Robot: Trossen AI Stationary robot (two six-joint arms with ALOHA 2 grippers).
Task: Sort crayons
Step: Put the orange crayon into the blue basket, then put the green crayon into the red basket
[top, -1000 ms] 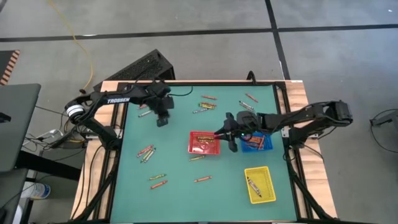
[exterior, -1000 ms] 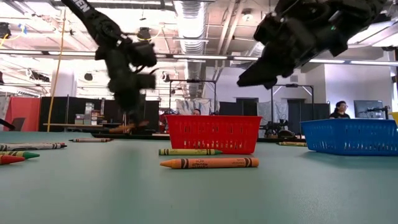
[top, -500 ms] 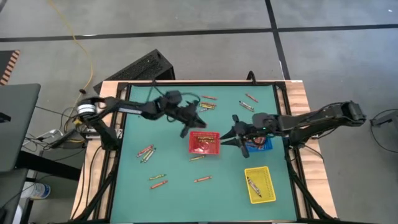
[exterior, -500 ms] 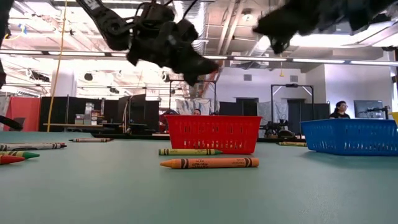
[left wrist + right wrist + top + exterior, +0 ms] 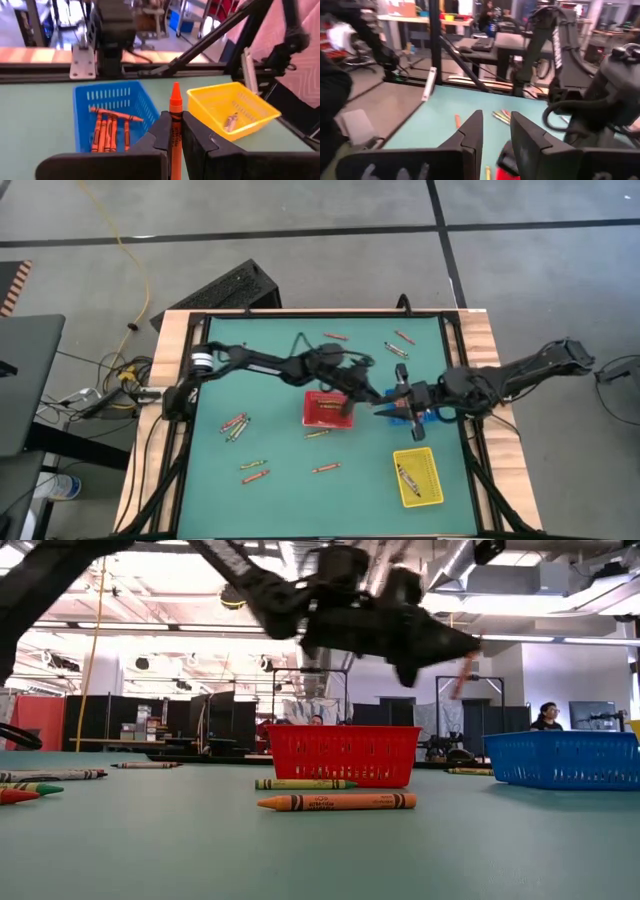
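Observation:
My left gripper [image 5: 366,396] reaches from the table's left across the red tray [image 5: 328,408] and is shut on an orange crayon [image 5: 175,112], just short of the blue tray [image 5: 112,125]. In the blue tray lie several orange crayons. The yellow tray [image 5: 232,110] holds a grey crayon. My right gripper [image 5: 496,137] hovers open above the blue tray [image 5: 412,414], with nothing between its fingers. Loose crayons lie flat on the green mat, among them an orange one [image 5: 335,801] and a green one [image 5: 300,783]. My left gripper pinches the orange crayon's wrapped shaft [image 5: 174,142] between its two fingers. The fingers come about level from the table's left and lie across the crayon. The crayon stands nearly upright with its pointed tip [image 5: 175,90] up, lifted clear of the table and trays [image 5: 462,675].
More crayons lie scattered near the mat's far edge [image 5: 335,337], at its left [image 5: 235,424] and toward the near side [image 5: 253,470]. The two arms are close together over the red and blue trays. A raised black frame borders the mat. A person [image 5: 546,716] sits far behind.
My left gripper has swept from the mat's far left toward the right, across the red tray, carrying the orange crayon, and has tipped from pointing down to about level. My right gripper has drawn back toward the table's right edge and risen.

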